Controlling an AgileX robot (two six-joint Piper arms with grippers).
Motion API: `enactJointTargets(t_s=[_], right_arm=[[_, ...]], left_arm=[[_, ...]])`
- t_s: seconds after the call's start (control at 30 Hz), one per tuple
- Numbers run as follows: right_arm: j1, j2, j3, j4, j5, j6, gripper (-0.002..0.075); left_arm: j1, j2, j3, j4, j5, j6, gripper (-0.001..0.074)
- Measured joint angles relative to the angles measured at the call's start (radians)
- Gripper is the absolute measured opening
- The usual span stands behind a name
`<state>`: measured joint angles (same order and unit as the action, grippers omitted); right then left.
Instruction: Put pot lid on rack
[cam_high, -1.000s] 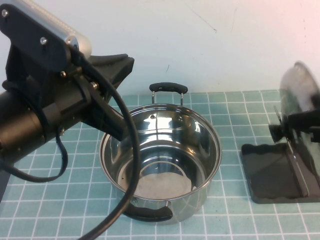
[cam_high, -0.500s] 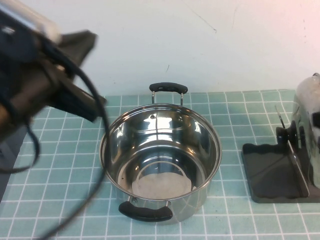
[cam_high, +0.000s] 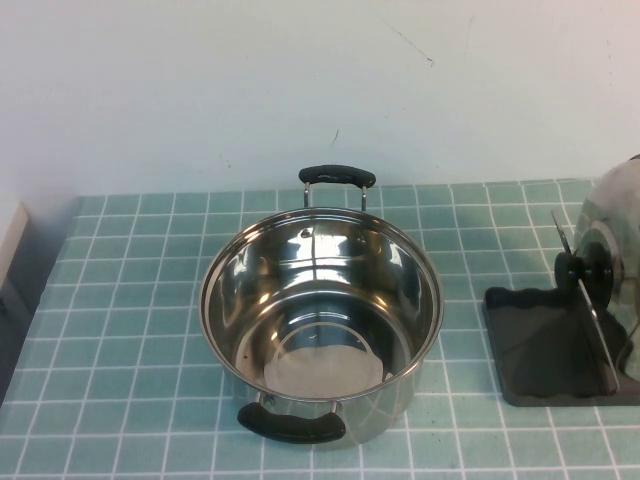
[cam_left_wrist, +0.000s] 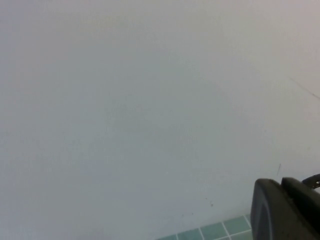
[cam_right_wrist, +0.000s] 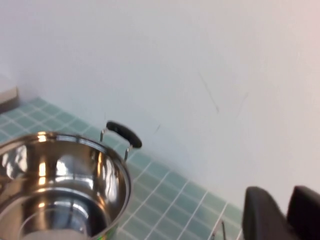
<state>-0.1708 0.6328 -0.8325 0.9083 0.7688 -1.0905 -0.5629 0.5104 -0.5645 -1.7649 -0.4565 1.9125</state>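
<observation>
Fingers unreadable: left gripper (cam_left_wrist: 286, 210), right gripper (cam_right_wrist: 280, 214) near wall. Pot lid (cam_high: 612, 262) upright on rack (cam_high: 545, 350); pot (cam_high: 321, 318) beside.

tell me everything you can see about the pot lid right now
The pot lid is a round, see-through glass dome with a black knob at its centre. It stands on edge in the rack, at the table's right edge, knob facing the pot, leaning against a thin wire divider. Its right part is cut off by the high view. No claw touches it: the left claw and right claw show only in their wrist views.
</observation>
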Motion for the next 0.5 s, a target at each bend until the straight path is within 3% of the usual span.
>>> enactJointTargets(t_s=[0.17,0.5], right_arm=[[0.0,-0.208,0.055,0.01,0.0,0.0,0.0029],[0.0,-0.536,0.162,0.07,-0.064,0.002,-0.0001]], left_arm=[[0.0,-0.205,0.177,0.0,0.074,-0.108,-0.0001],[0.0,-0.426,0.413,0.0,0.12,-0.129,-0.0001]])
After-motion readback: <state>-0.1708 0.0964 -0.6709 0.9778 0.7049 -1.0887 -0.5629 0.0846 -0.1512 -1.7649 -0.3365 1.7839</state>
